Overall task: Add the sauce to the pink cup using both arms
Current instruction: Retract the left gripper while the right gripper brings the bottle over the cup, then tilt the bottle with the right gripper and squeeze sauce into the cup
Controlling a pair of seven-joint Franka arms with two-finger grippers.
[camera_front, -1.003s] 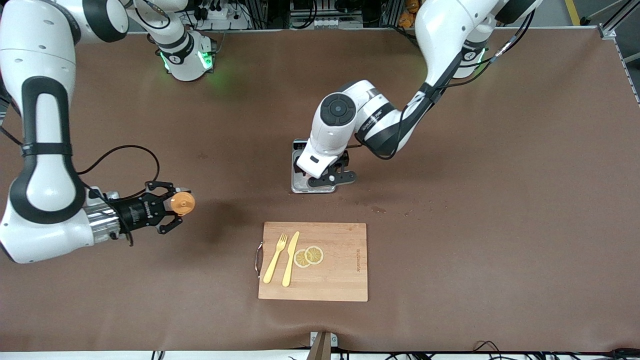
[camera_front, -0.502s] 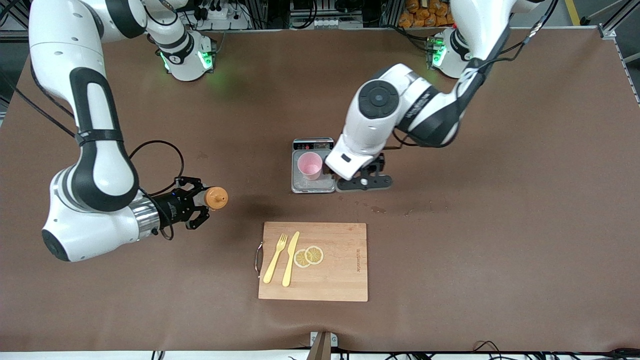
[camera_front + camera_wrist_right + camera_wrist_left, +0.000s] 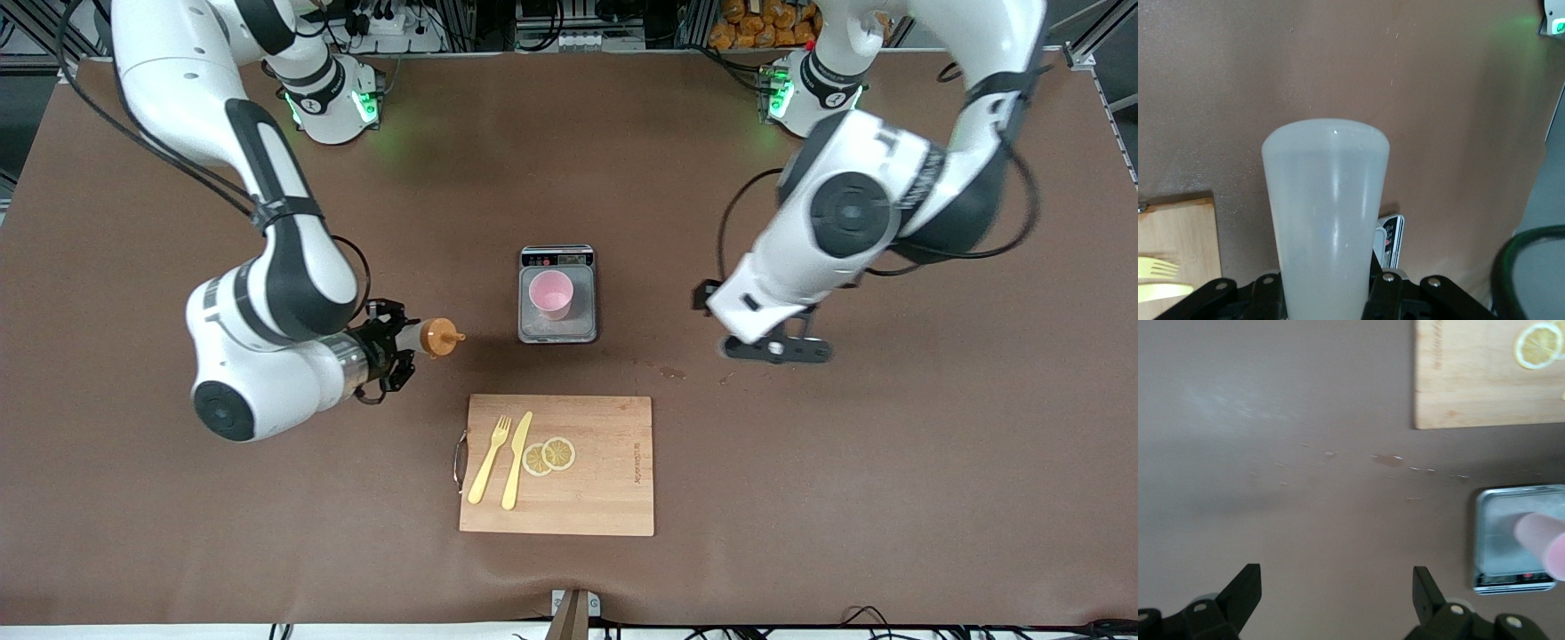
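Observation:
The pink cup [image 3: 551, 293] stands upright on a small kitchen scale [image 3: 557, 332] at the table's middle. My right gripper [image 3: 397, 343] is shut on the sauce bottle [image 3: 418, 337], held roughly level above the table, its orange nozzle pointing at the scale from the right arm's end. The right wrist view shows the whitish sauce bottle [image 3: 1328, 213] clamped in the right gripper [image 3: 1328, 297]. My left gripper [image 3: 778, 348] hangs open and empty over bare table, on the scale's side toward the left arm's end. The left wrist view shows the open left gripper [image 3: 1336, 597], the pink cup [image 3: 1540, 537] and the scale [image 3: 1501, 523].
A wooden cutting board [image 3: 605, 498] lies nearer the front camera than the scale, carrying a yellow fork [image 3: 489, 458], a yellow knife [image 3: 516, 458] and two lemon slices [image 3: 549, 455]. Small stains [image 3: 671, 372] mark the brown table between board and scale.
The left gripper, open throughout, has drawn away from the cup on the scale toward the left arm's end. The right arm has carried the bottle closer to the scale.

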